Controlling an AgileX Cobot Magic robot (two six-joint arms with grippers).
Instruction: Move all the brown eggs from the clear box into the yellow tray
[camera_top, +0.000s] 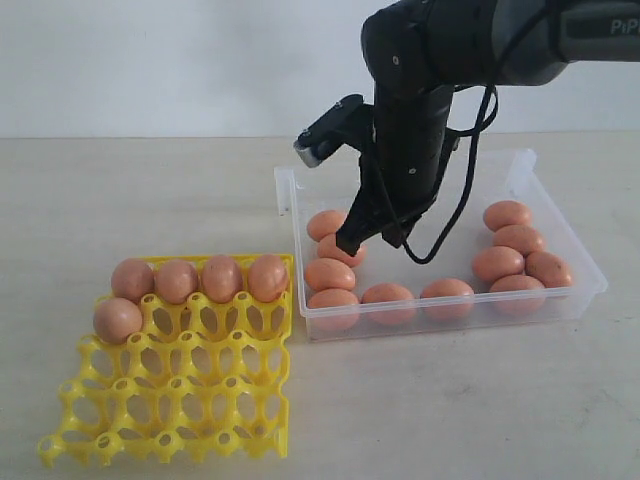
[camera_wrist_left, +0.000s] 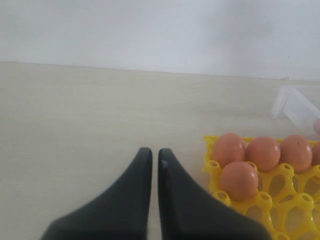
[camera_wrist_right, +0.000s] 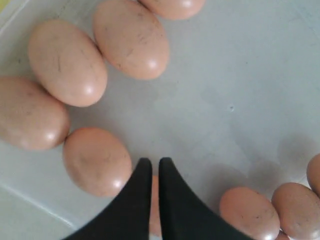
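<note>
Several brown eggs (camera_top: 176, 280) fill the far row and one cup of the yellow tray (camera_top: 180, 400) at the left. The clear box (camera_top: 592, 272) on the right holds several more brown eggs (camera_top: 515, 240). My right gripper (camera_top: 347, 245) reaches down into the box's left part. In the right wrist view it (camera_wrist_right: 151, 162) is shut, with nothing clamped between its fingers. One egg (camera_wrist_right: 96, 160) lies beside its tips and a sliver of another (camera_wrist_right: 155, 200) shows through the thin gap. My left gripper (camera_wrist_left: 155, 152) is shut and empty, well above the table beside the tray (camera_wrist_left: 290, 185).
The light wooden table runs around the tray and the box, with a white wall behind. A corner of the clear box (camera_wrist_left: 295, 105) shows past the tray in the left wrist view. The box's bare floor (camera_wrist_right: 225, 100) lies between its egg groups.
</note>
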